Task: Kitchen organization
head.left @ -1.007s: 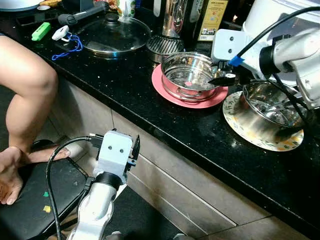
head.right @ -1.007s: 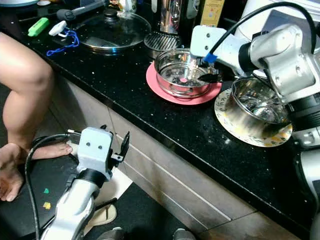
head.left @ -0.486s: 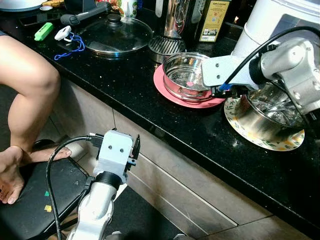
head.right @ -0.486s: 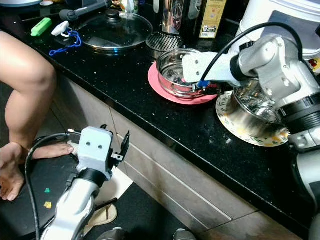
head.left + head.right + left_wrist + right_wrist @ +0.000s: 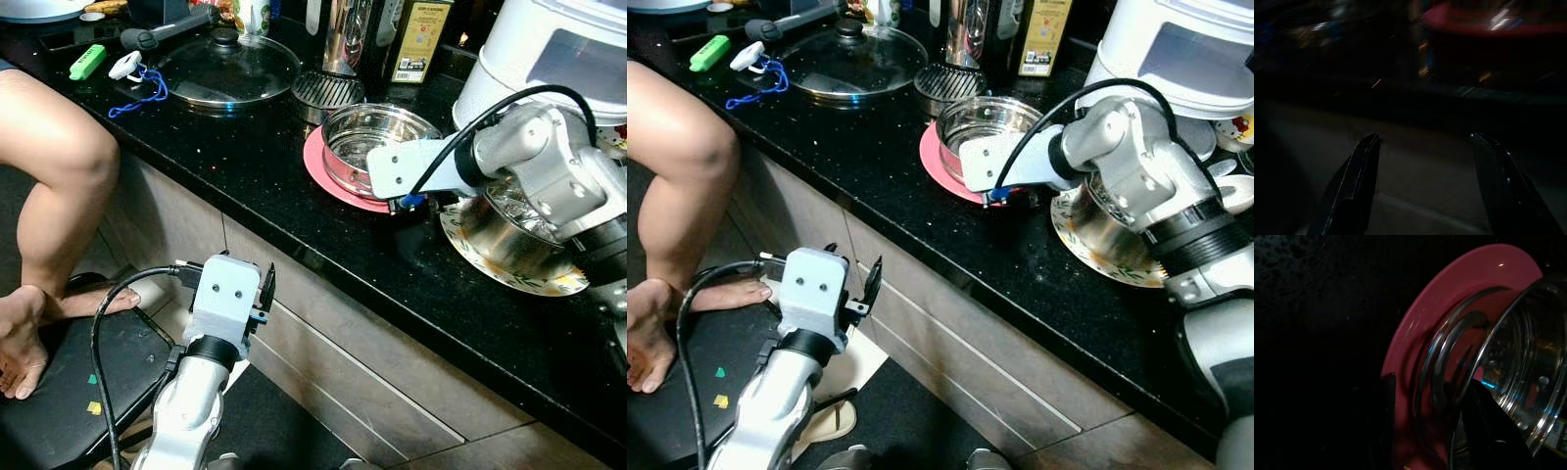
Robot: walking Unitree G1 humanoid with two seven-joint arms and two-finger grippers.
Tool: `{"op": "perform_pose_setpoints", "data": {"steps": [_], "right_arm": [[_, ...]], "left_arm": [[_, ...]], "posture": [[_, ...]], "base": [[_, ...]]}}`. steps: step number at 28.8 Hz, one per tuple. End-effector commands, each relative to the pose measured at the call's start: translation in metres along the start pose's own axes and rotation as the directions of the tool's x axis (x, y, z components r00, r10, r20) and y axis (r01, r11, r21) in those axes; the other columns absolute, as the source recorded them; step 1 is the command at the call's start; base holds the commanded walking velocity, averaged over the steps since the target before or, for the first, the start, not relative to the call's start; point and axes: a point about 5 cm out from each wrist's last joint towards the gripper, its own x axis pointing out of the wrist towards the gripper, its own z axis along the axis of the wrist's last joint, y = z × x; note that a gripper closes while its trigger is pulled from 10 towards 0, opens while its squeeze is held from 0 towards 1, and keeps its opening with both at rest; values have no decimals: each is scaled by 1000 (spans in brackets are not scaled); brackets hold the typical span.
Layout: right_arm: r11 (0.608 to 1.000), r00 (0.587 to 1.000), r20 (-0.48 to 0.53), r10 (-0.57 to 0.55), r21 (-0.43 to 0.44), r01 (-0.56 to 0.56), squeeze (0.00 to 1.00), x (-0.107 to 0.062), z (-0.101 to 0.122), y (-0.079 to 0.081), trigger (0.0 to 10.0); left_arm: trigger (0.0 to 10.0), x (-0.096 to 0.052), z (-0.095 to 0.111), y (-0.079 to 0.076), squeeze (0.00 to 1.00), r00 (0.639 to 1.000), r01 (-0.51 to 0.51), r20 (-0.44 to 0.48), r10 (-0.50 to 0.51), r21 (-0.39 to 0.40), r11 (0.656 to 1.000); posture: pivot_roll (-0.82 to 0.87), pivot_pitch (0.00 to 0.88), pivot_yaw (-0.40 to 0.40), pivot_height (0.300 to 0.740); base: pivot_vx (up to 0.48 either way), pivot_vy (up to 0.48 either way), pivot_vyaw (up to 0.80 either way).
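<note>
A perforated steel bowl (image 5: 377,132) sits on a pink plate (image 5: 328,176) on the black counter (image 5: 245,166). My right gripper (image 5: 1432,431) is down at the bowl's near rim, under its white wrist housing (image 5: 402,171). In the right wrist view its fingers (image 5: 1385,421) stand apart, one outside the bowl's wall (image 5: 1449,382) over the pink plate (image 5: 1415,323), the other on the inner side. My left gripper (image 5: 265,292) hangs low before the cabinet front, fingers (image 5: 1354,186) apart and holding nothing.
A second steel bowl (image 5: 519,220) rests on a floral plate (image 5: 509,279) right of the pink plate. Behind stand a white appliance (image 5: 549,49), a bottle (image 5: 416,39), a round black grille (image 5: 328,90) and a glass lid (image 5: 227,69). A person's bare leg (image 5: 49,176) is at left.
My right arm has swung down and leftward, from above the bowl's right side to its near rim. The left arm has not moved.
</note>
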Motion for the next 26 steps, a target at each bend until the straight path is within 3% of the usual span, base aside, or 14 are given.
{"op": "perform_pose_setpoints", "data": {"steps": [1,6,10,11,14,15,26], "right_arm": [[1000,1000,-9,20,3,-20,0,5,-1,4,10000],[1000,1000,-3,22,-1,-22,0,7,1,5,10000],[1000,1000,4,22,-3,-22,0,8,2,5,10000],[1000,1000,10,28,-7,-28,0,9,3,6,6824],[999,999,12,33,-9,-33,0,9,3,7,6824],[999,999,18,39,-10,-39,0,9,4,8,0],[1000,999,50,20,-13,-19,0,3,7,4,0]], "left_arm": [[10000,-1,9,-7,0,998,58,32,-57,-12,998],[10000,-1,19,-18,0,982,174,70,-173,-11,985],[10000,-1,25,-18,0,978,194,87,-192,-17,981],[10000,0,28,-17,0,975,202,95,-201,-1,979],[10000,0,29,-17,0,973,207,97,-207,9,978],[10000,0,30,-17,0,973,210,97,-211,14,978],[10000,0,31,-18,0,970,226,90,-228,29,974]], "posture": [[40,83,-87,740],[42,82,-88,740],[45,83,-86,740],[46,84,-87,740],[46,84,-87,740],[48,84,-84,740],[44,84,-81,740]], "base": [[0,0,0],[0,0,0],[0,0,0],[0,0,0],[0,0,0],[0,0,0],[0,0,0]]}}
